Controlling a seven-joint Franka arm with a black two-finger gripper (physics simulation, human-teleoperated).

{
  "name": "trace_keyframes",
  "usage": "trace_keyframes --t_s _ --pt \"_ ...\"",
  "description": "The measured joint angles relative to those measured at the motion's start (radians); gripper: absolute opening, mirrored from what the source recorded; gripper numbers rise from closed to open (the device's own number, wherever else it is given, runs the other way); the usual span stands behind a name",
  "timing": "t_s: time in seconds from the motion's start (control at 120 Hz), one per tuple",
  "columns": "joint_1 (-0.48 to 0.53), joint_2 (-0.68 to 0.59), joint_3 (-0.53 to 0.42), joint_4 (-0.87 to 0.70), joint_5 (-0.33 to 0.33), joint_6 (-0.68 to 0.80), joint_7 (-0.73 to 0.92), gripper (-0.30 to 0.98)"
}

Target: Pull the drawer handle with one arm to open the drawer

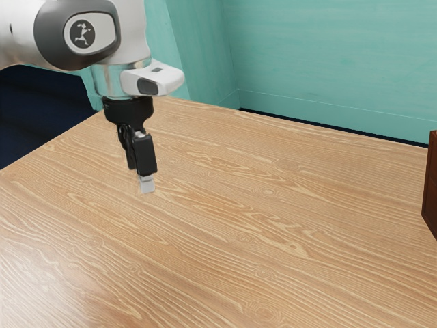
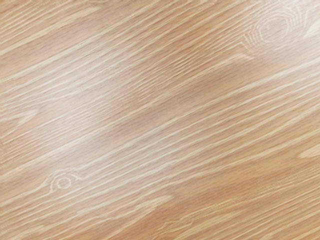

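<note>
One wooden table is seen in the foreground, its light-brown top marked by pale grain and spread beneath the one black gripper. One patch of glare is cast on the tabletop nearer the exterior view's left edge than the gripper. In the wrist view, two ringed knots are clearly marked in the wood under the gripper, well apart from each other. The gripper is held pointed down above the table, slightly tilted; whether it is open or closed cannot be told. It is carried by one white-and-grey arm, brought in from the exterior view's upper left. Well apart from the gripper, toward the exterior view's right, one dark red-brown upright piece is cut off by the view's edge; whether it belongs to the drawer, and where the handle is, cannot be told. Beyond the gripper, teal walls are seen behind the table's far edge.
</note>
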Motion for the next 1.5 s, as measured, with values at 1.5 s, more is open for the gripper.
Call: trace_keyframes --t_s 1.5 --pt "-0.064 0.485 -0.421 0.345 -0.167 0.636 1.490 0.49"
